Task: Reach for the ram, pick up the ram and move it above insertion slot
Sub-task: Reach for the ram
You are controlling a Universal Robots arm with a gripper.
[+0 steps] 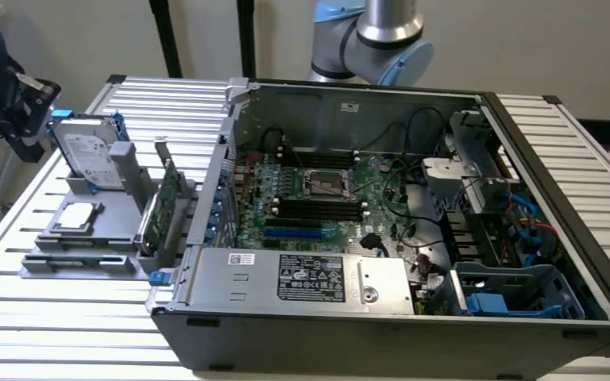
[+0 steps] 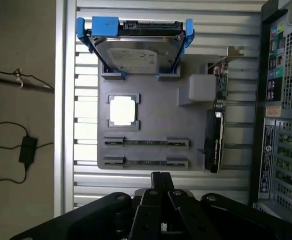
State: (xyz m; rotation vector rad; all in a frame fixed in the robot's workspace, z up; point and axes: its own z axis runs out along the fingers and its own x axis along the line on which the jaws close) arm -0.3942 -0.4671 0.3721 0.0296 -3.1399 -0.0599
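Reach step. Your claw (image 2: 161,176), pressed together and empty, hangs away from the ram (image 2: 146,162), at the exterior view's 9 o'clock from the hard drive (image 1: 88,151). A grasp needs it spread.

- My worktop (image 1: 61,317) is pale, ribbed metal slats.
- Beige wall (image 1: 61,40) at twelve o'clock in the exterior view, two black poles (image 1: 163,36) before it.
- A black power brick (image 2: 28,149) with its cable lies on the brown floor (image 2: 20,40).
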